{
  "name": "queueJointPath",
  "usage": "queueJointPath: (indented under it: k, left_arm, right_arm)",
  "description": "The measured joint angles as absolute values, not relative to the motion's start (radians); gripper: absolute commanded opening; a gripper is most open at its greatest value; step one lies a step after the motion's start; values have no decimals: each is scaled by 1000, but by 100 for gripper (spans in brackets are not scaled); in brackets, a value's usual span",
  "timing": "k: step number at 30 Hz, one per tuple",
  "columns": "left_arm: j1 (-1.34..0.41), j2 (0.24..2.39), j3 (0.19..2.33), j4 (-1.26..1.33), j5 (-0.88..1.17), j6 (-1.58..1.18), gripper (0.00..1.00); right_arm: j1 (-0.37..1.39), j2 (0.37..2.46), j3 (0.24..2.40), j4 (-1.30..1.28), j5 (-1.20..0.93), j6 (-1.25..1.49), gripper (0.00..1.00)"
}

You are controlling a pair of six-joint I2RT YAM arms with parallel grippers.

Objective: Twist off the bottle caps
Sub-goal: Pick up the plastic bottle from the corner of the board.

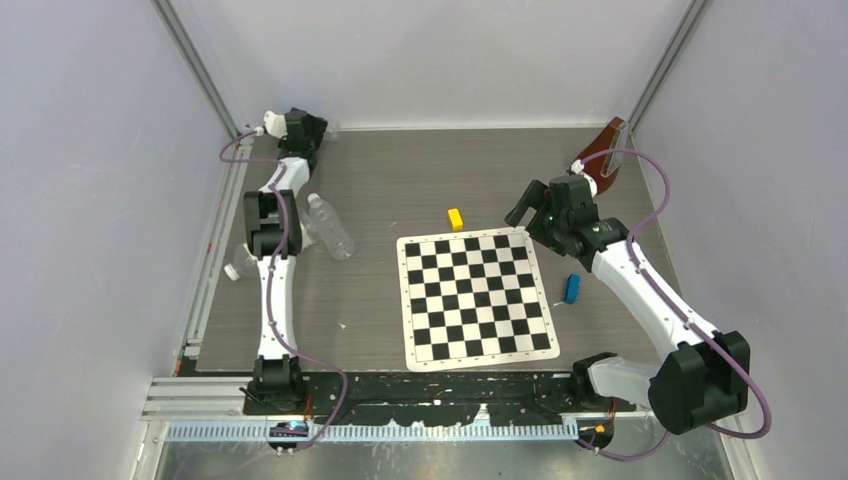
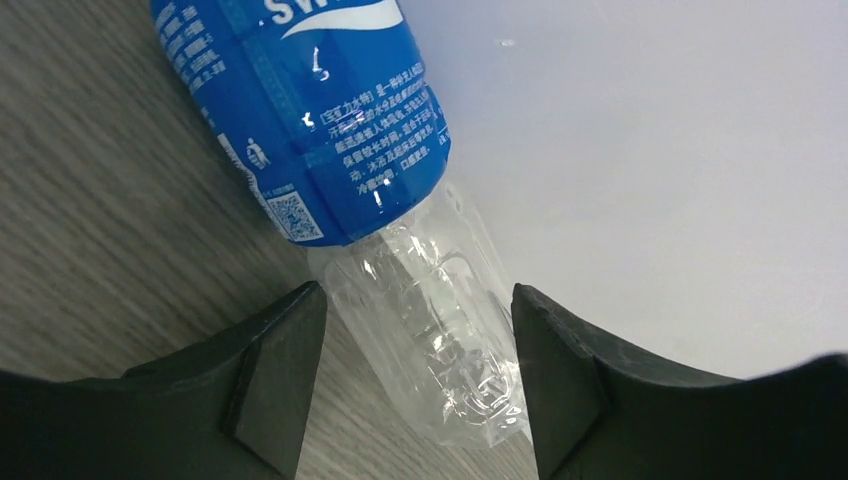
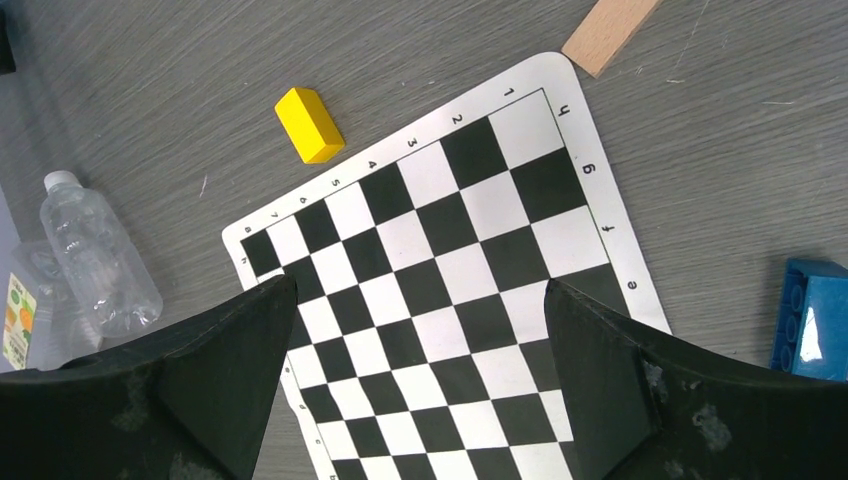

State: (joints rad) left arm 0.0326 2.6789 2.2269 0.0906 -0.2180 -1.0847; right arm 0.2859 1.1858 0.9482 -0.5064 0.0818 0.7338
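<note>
Only the left wrist view shows the left gripper [image 2: 415, 390] with its fingers [image 2: 270, 390] straddling the blue-labelled bottle [image 2: 320, 110], grasp unclear; the right gripper [image 3: 415, 380] is released above the chessboard [image 3: 440, 250].

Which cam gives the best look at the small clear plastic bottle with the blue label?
Left wrist: the small blue-labelled clear plastic bottle fills the frame, its label print is readable, and its clear end lies between the fingers of the left gripper. Top external: at most a faint glimpse past that gripper. Right wrist: not in view.
</note>
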Motion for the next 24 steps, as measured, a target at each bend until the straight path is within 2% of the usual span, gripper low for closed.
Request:
queueJointPath:
  k: [2, 6, 9, 11, 19, 24]
  left_arm:
    - [35, 2696, 2248, 95, -205, -1090, 53]
    - [40, 2704, 2255, 95, -184, -1102, 41]
    - [44, 2703, 2241, 110, -171, -1104, 38]
    - [46, 2693, 2208, 145, -163, -1105, 33]
    - [50, 2547, 1950, 245, -150, -1072, 31]
    - [53, 2413, 1751, 257, -99, -1034, 36]
  right_arm:
    - [286, 1199, 948, -507, 82, 732, 100]
    - [286, 1221, 948, -508, 81, 732, 100]
    - [286, 1235, 948, -508, 81, 732, 100]
    - [286, 1243, 948, -508, 80, 732, 100]
    - [286, 1249, 948, -509, 76, 731, 100]
    - [286, 1248, 948, -509, 72, 731, 100]
